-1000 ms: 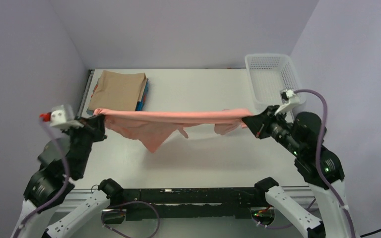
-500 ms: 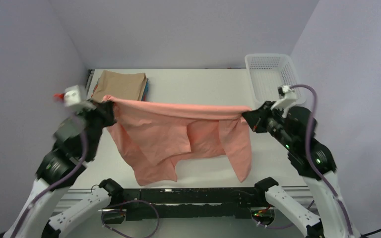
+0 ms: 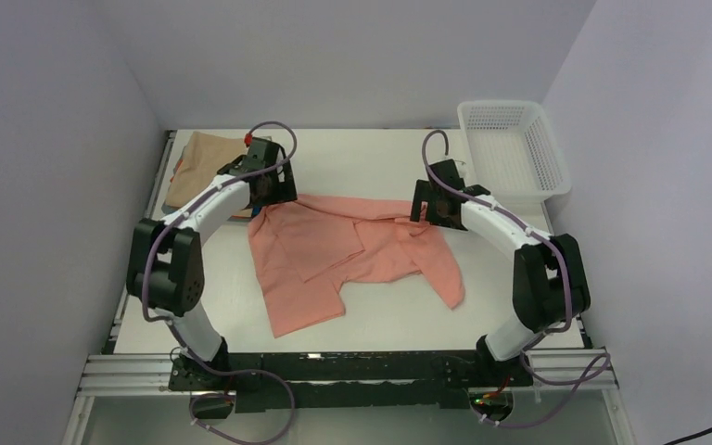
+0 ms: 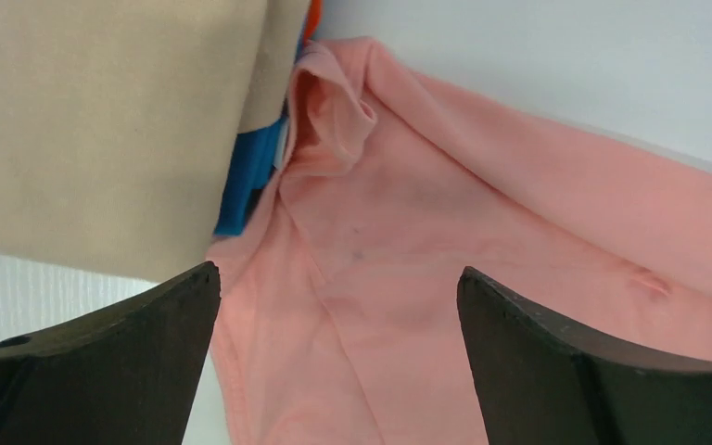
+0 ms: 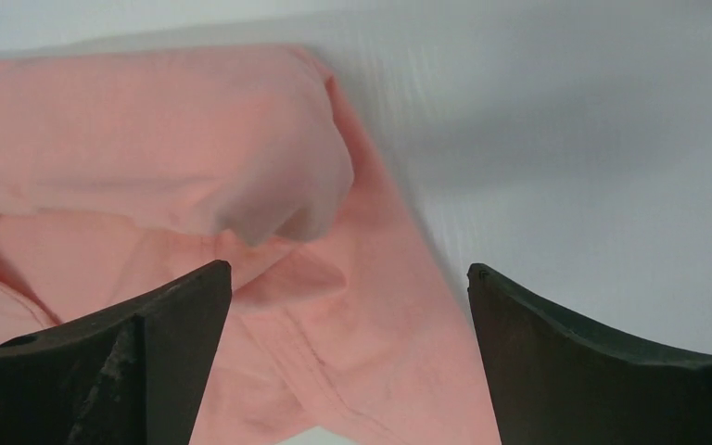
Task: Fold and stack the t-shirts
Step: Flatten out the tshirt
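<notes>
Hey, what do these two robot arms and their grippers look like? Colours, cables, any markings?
The left arm and right arm match: slim white links joined by chunky black joints. A lavender cable runs along each in loose loops. A small red part sits near the left wrist. The left gripper and right gripper each have two broad, matte black fingers with slanted tips.

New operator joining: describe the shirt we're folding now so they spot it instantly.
On the white table, look at the middle. The salmon-pink t-shirt lies there spread out and rumpled, unlike the tan shirt, which sits neatly folded at the far left corner.
</notes>
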`<state>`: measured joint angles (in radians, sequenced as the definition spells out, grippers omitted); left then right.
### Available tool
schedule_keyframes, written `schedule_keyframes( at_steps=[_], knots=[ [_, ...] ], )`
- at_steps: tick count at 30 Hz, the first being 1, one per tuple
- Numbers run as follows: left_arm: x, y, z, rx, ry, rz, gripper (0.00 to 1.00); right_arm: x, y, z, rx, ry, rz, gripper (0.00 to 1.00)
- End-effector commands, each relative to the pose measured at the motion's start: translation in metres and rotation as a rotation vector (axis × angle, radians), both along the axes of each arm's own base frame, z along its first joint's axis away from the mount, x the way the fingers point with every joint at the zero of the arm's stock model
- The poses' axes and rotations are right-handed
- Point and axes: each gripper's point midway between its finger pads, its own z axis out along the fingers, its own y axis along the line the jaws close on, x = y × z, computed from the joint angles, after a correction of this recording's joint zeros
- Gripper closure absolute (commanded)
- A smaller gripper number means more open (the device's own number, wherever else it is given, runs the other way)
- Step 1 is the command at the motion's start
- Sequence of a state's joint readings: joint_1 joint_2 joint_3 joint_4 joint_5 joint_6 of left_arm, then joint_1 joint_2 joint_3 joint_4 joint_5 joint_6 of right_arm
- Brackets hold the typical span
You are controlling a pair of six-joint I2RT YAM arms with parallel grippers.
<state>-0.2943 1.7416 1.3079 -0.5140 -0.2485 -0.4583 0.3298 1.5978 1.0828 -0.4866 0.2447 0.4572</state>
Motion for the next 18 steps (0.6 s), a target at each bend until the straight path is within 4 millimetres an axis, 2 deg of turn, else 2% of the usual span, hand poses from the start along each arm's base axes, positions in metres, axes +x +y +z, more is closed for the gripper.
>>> schedule_keyframes(
  at_steps=[1,4,6,11,13,15,18],
  knots=[
    [-0.009,-0.019,0.070,-0.155,-0.162,-0.042,0.01,0.018,-0.005,0.046,0.020,-0.151,-0.070,0.00],
    [-0.043,-0.026,0.055,-0.220,-0.097,-0.051,0.01,-0.001,-0.004,0.043,0.070,-0.149,-0.073,0.00],
    [-0.070,-0.037,0.045,-0.247,-0.083,-0.086,0.01,-0.014,0.006,0.039,0.133,-0.141,-0.023,0.00],
    [-0.136,-0.088,0.012,-0.338,-0.027,-0.264,0.01,-0.055,0.039,0.025,0.314,-0.108,0.139,0.00],
    [-0.159,-0.101,-0.004,-0.376,0.012,-0.306,0.01,-0.072,0.045,0.017,0.354,-0.077,0.170,0.00],
    [-0.176,-0.111,-0.021,-0.410,0.045,-0.347,0.00,-0.089,0.049,0.003,0.380,-0.046,0.182,0.00],
    [-0.180,-0.114,-0.040,-0.422,0.078,-0.337,0.01,-0.098,0.053,-0.013,0.411,-0.026,0.175,0.00]
  ],
)
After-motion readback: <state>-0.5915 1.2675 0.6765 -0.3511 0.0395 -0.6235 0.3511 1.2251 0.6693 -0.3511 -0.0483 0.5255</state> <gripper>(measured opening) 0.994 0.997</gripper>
